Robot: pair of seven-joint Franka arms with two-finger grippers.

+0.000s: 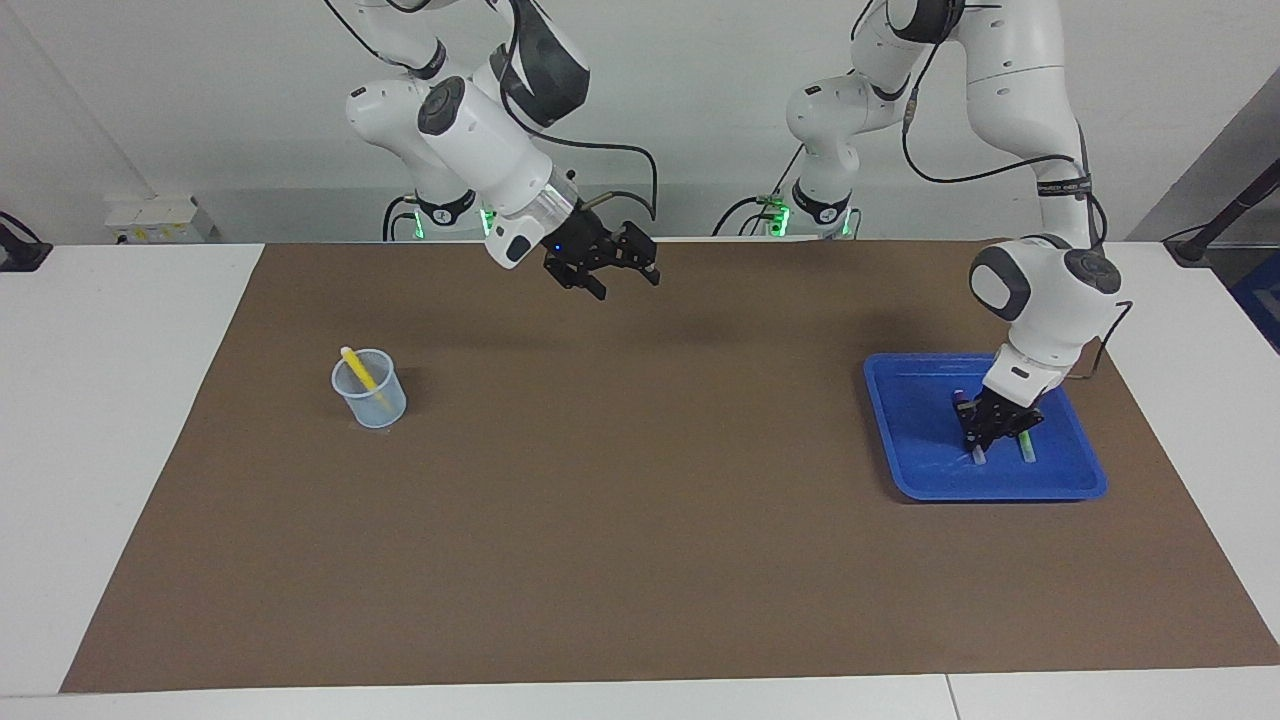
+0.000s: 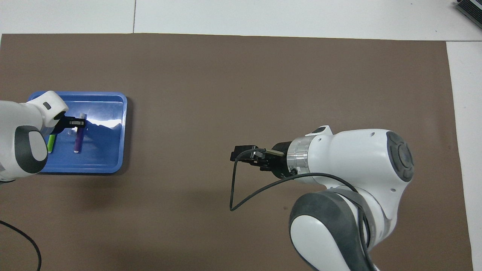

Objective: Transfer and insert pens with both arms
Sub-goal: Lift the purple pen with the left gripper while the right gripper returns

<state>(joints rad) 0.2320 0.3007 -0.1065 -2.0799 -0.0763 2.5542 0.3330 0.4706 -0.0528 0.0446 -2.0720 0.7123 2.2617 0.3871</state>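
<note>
A purple pen (image 1: 977,453) (image 2: 78,141) lies in the blue tray (image 1: 920,470) (image 2: 109,158) at the left arm's end of the table. My left gripper (image 1: 985,435) (image 2: 80,123) is down in the tray, shut on the pen near its upper end. A green pen (image 1: 1027,447) (image 2: 51,143) lies beside it, partly under the left arm's wrist. The yellow pen (image 1: 358,370) stands tilted in a clear cup (image 1: 370,398) toward the right arm's end. My right gripper (image 1: 625,280) (image 2: 241,153) hangs open and holds nothing, above the brown mat's middle.
A brown mat (image 1: 640,520) covers most of the white table. The right arm's bulk hides the cup in the overhead view. A black cable (image 2: 235,188) loops from the right wrist. Cables and green-lit bases sit at the robots' edge.
</note>
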